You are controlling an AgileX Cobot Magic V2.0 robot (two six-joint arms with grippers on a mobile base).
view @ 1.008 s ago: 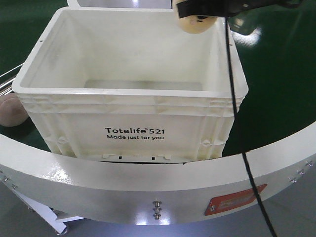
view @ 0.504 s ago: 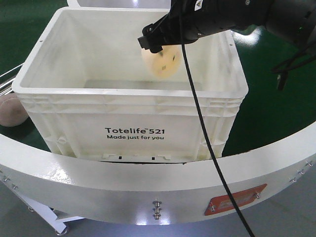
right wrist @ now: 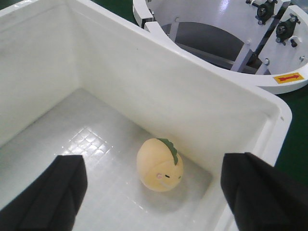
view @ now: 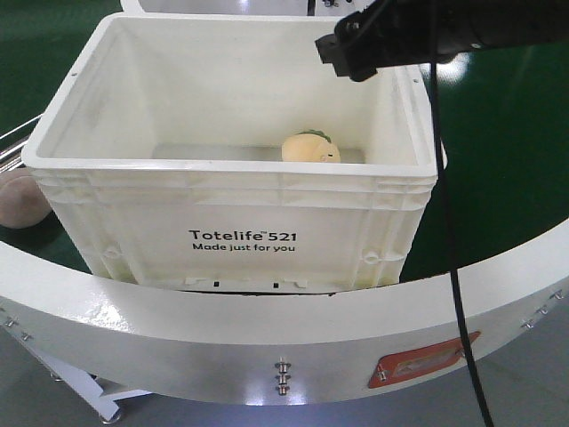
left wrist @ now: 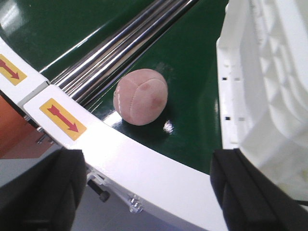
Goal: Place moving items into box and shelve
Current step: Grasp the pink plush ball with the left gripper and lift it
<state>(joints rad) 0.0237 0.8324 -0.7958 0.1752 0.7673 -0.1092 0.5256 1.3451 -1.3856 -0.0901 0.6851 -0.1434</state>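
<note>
Yellow-orange toy (view: pixel 311 148) is lying inside the box (view: pixel 231 169); the peach toy (left wrist: pixel 142 96) is waiting outside.
Above the box the right gripper (view: pixel 351 55) is hovering with jaws spread wide and empty, so that drop looks finished. The peach toy is sitting on the green belt (left wrist: pixel 192 72) just beside the box's left wall. The left gripper (left wrist: pixel 147 192) is hanging over it, wide open and holding nothing, probably lining up the pick.
</note>
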